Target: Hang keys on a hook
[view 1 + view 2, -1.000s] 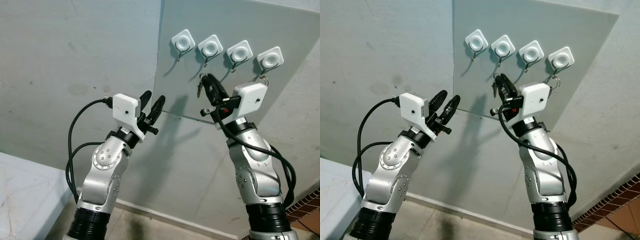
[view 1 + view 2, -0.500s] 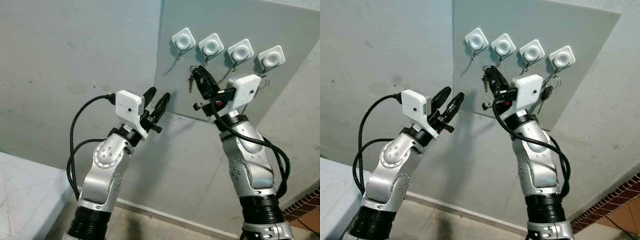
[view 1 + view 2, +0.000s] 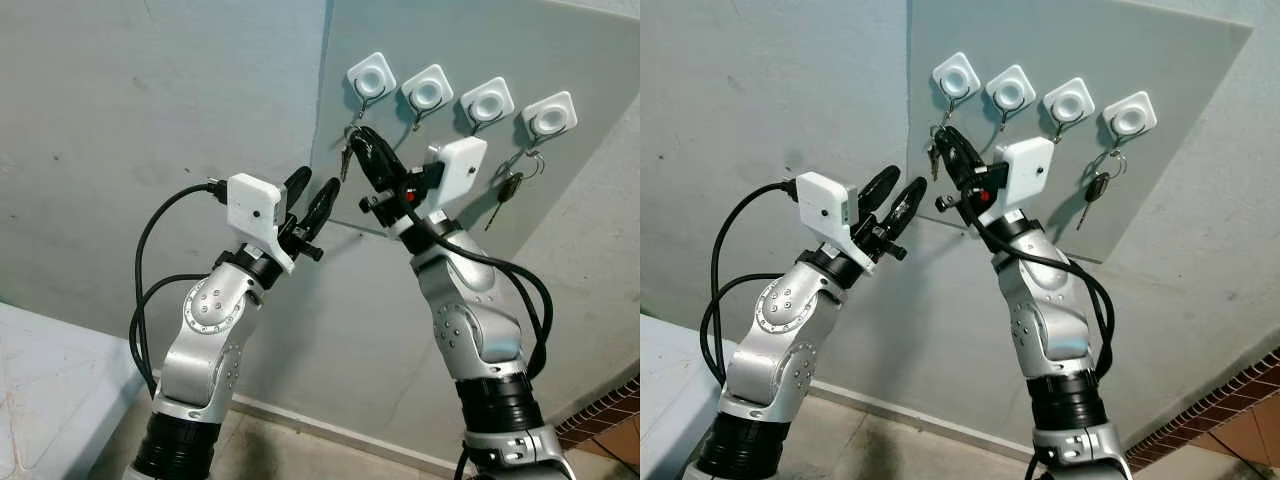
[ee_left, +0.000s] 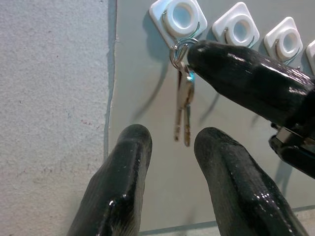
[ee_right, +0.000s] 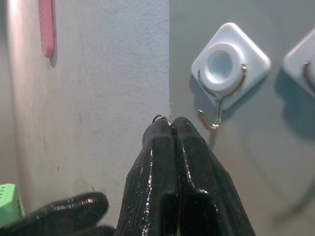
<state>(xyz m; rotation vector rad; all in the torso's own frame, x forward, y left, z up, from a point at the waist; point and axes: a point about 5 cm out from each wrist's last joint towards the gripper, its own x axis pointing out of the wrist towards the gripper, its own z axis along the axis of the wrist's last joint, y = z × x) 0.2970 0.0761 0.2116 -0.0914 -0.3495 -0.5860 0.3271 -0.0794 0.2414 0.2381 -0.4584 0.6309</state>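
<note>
The right gripper [image 3: 358,140] has swung left across the row of white square wall hooks [image 3: 461,99], from below the second to the leftmost hook [image 3: 369,78]. Its fingers are pinched tight on the ring of the small silver keys [image 4: 183,105], now just beside the wire. The left gripper [image 3: 312,196] hovers nearby, parted and empty. Threading remains.
</note>
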